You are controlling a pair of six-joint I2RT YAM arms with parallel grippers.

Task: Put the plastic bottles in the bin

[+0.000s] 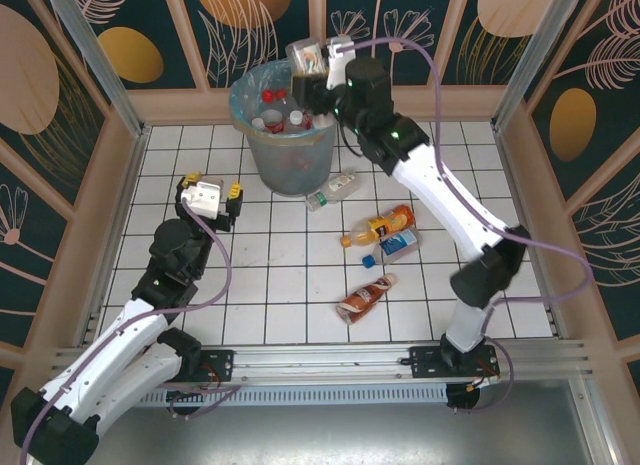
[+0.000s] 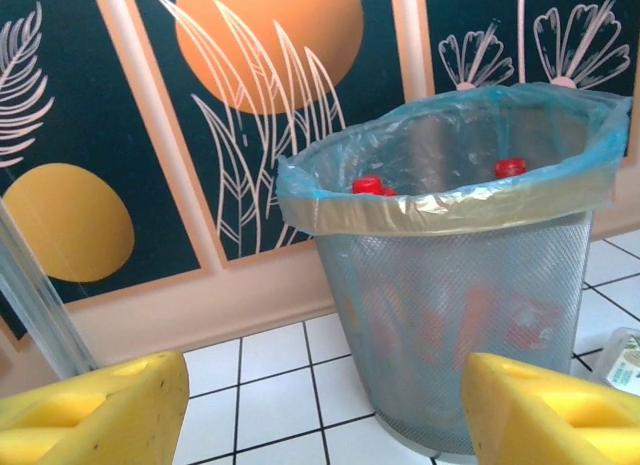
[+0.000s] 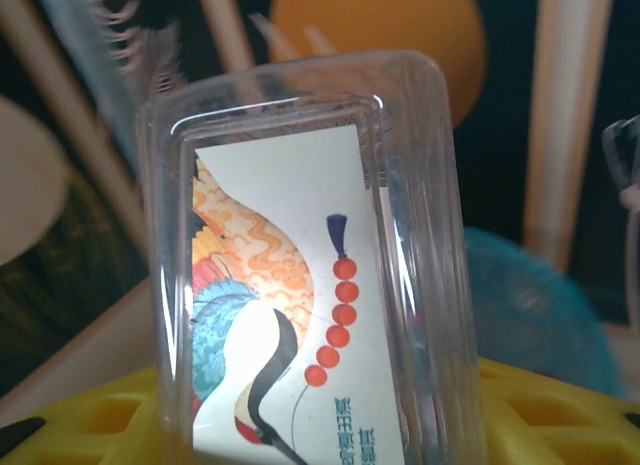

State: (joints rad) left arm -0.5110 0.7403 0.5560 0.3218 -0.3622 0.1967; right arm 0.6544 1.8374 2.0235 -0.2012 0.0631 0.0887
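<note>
Grey mesh bin point(image 1: 290, 160) with blue bag liner stands upper centre on the white-tiled counter point(image 1: 250, 275), red-capped plastic bottles point(image 1: 275, 123) inside. Four loose bottles point(image 1: 378, 226) lie right of centre. Right jaws clamp a clear flat bottle point(image 1: 308, 57) above the rim, ready to drop; left jaws gape empty.

bright even light, faint shadows on the white tiles point(image 1: 300, 285), right wrist background super blurry, glare on the clear bottle point(image 3: 310, 265)

White tiled floor point(image 1: 270, 265) left of the round grey mesh bin with blue liner point(image 1: 290, 165): passable. Near-right of it, plastic bottles point(image 1: 380, 225) lie scattered (orange, brown, two clear). Right gripper point(image 1: 322, 73), clamping a clear square bottle point(image 1: 306, 57), blocks the bin's far-right rim.
</note>
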